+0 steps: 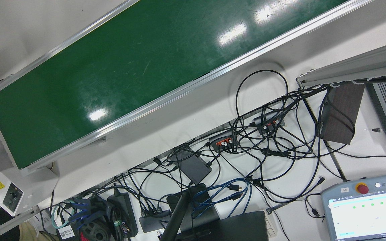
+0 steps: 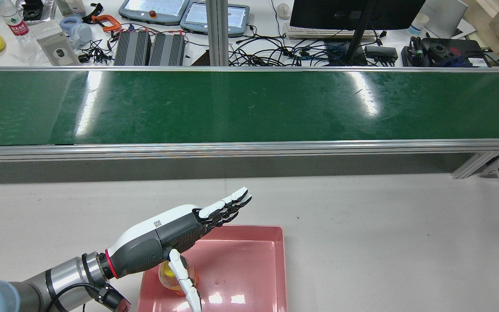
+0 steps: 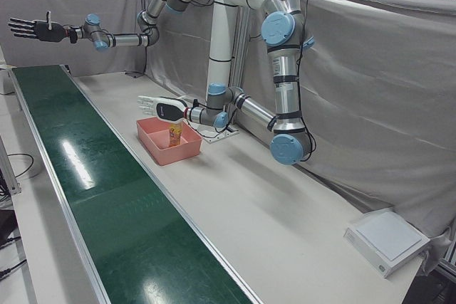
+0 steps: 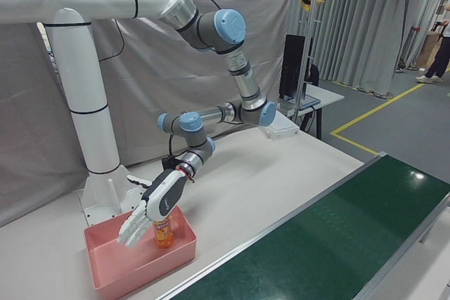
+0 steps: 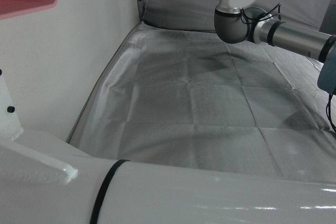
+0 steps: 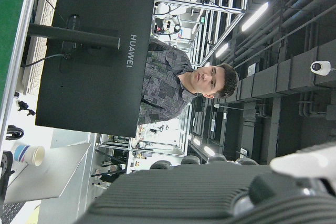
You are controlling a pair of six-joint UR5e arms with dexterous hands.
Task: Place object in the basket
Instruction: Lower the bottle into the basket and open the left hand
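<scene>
A small orange bottle (image 2: 168, 277) stands upright in the near-left part of the pink basket (image 2: 249, 268). It also shows in the left-front view as the bottle (image 3: 174, 134) in the basket (image 3: 160, 149), and in the right-front view as the bottle (image 4: 163, 232) in the basket (image 4: 133, 266). My left hand (image 2: 176, 234) hovers just above the bottle, open, fingers stretched flat and apart, thumb hanging beside it, holding nothing. My right hand (image 3: 30, 29) is raised high and far off beyond the belt's end, open and empty.
The green conveyor belt (image 2: 249, 106) runs across the table beyond the basket, with an aluminium rail along its near side. Behind it lie cables, a monitor stand (image 2: 355, 39) and teach pendants. A white box (image 3: 388, 241) sits at the table's far corner.
</scene>
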